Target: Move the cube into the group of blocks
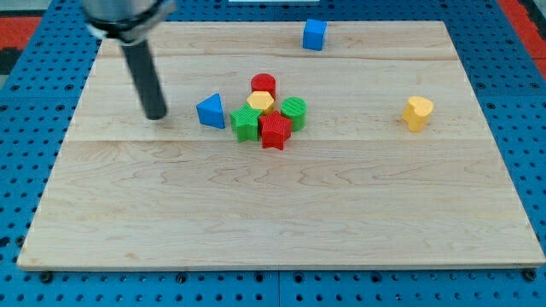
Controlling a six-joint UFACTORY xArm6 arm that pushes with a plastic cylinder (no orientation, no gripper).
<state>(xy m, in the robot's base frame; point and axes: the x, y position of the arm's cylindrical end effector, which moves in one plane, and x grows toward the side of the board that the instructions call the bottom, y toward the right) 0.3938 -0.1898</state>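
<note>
A blue cube point(315, 34) sits alone near the view's top, right of centre. A group of blocks lies at the board's centre: a red cylinder point(264, 84), a yellow hexagonal block point(261, 102), a green round block point(294, 111), a green star-like block point(246, 124), a red star-like block point(275, 131) and a blue triangular block point(211, 111) at the group's left. My tip point(156, 115) rests on the board left of the blue triangle, far from the cube.
A yellow block point(417, 112) sits alone at the view's right. The wooden board point(281, 213) lies on a blue pegboard surface point(529, 128).
</note>
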